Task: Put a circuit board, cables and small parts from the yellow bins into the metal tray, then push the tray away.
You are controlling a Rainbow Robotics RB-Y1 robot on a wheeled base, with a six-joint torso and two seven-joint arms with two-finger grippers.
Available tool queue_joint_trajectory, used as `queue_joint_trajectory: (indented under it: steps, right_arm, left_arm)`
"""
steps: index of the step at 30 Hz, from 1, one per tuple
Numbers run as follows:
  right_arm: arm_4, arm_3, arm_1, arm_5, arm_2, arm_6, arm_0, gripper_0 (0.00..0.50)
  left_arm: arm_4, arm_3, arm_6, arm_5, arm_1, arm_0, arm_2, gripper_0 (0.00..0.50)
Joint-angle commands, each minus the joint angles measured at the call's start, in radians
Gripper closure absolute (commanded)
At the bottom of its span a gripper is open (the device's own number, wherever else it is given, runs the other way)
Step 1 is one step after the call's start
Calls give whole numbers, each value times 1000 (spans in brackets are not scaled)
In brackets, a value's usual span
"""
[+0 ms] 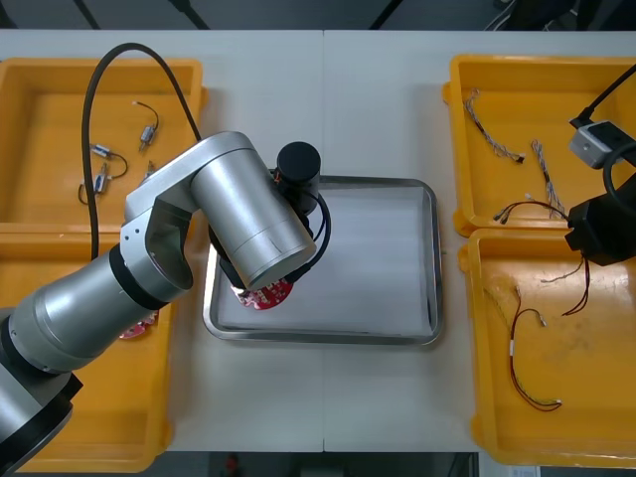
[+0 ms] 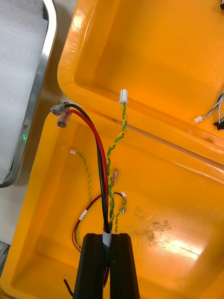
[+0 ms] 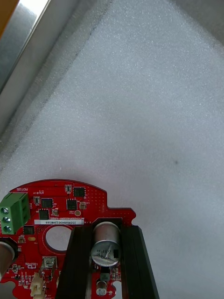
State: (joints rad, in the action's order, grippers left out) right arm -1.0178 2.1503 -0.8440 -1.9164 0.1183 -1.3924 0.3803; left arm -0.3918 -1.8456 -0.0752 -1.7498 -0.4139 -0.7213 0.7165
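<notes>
My left gripper [image 3: 106, 236] is shut on a round red circuit board [image 3: 70, 210], its fingers either side of a silver can on the board. It holds the board low over the white inside of the metal tray [image 1: 432, 258], at the near left corner, where the circuit board [image 1: 266, 295] peeks from under the left arm. My right gripper [image 2: 107, 243] is shut on a bundle of cables [image 2: 100, 154]: black, red, and a twisted yellow-green one. It hangs over the right near yellow bin [image 1: 596, 417]; the right gripper [image 1: 588, 231] sits near the table's right edge.
The right far bin [image 1: 467, 79] holds blue and white cables [image 1: 542, 164]. A red and yellow cable [image 1: 527, 373] lies in the right near bin. The left far bin holds small metal parts [image 1: 99, 159]. Another red board [image 1: 139, 326] lies in the left near bin.
</notes>
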Motion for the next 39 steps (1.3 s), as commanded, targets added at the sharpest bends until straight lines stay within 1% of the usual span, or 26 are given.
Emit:
queue_joint_trajectory:
  steps: [1,2,4,6,8,10,11,13,14,16,26,28,31,32,33,34,35,36,37,38,39]
  right_arm:
    - [2,28,-33,-3,-8,-8,26,500]
    - [2,28,-33,-3,-8,-8,26,500]
    - [2,28,-33,-3,-8,-8,26,500]
    - [2,28,-33,-3,-8,-8,26,500]
    - [2,28,-33,-3,-8,-8,26,500]
    - [2,28,-33,-3,-8,-8,26,500]
    - [2,28,-33,-3,-8,-8,26,500]
    - [2,28,-33,-3,-8,-8,26,500]
    - [2,28,-33,-3,-8,-8,26,500]
    - [2,28,-33,-3,-8,-8,26,500]
    - [2,28,-33,-3,-8,-8,26,500]
    - [2,28,-33,-3,-8,-8,26,500]
    - [2,28,-33,-3,-8,-8,26,500]
    - [2,28,-33,-3,-8,-8,26,500]
    - [2,28,-33,-3,-8,-8,26,500]
    - [2,28,-33,-3,-8,-8,26,500]
    - [2,3,-32,-3,-25,-11,3,500]
    - [2,3,-32,-3,-25,-11,3,500]
    - [1,6,-32,-3,-26,-10,8,500]
    - [-1,5,-32,-3,-32,-11,8,500]
    - [-8,5,-46,-3,-42,-14,22,500]
  left_arm:
    - [-9,-7,-41,12,24,-43,20,428]
    - [-9,-7,-44,18,24,-43,26,386]
    - [-7,-7,-49,21,24,-41,35,358]
    - [-7,-7,-49,21,24,-41,37,350]
    - [-6,-9,-51,21,24,-41,37,329]
    - [-6,-9,-51,24,24,-43,38,234]
    - [-6,-7,-51,26,24,-41,38,207]
    - [-6,-9,-47,26,23,-43,37,116]
    - [-6,-7,-49,26,23,-41,38,93]
    - [-2,-9,-51,26,23,-41,38,0]
    - [10,-33,-44,12,4,-49,38,0]
    - [1,-63,-40,-20,-8,-61,37,0]
    - [-55,-130,-32,-74,-37,-86,1,0]
    - [-55,-130,-32,-74,-37,-86,1,0]
    - [-93,-175,-28,-97,-57,-95,-31,0]
    - [-104,-188,-26,-108,-65,-98,-42,0]
    - [-141,-238,-21,-139,-92,-106,-77,0]
    - [-141,-238,-21,-139,-92,-106,-77,0]
    - [-179,-285,-14,-166,-126,-115,-117,0]
    - [-200,-308,-12,-170,-141,-118,-137,0]
    - [-234,-334,-6,-170,-168,-124,-167,0]
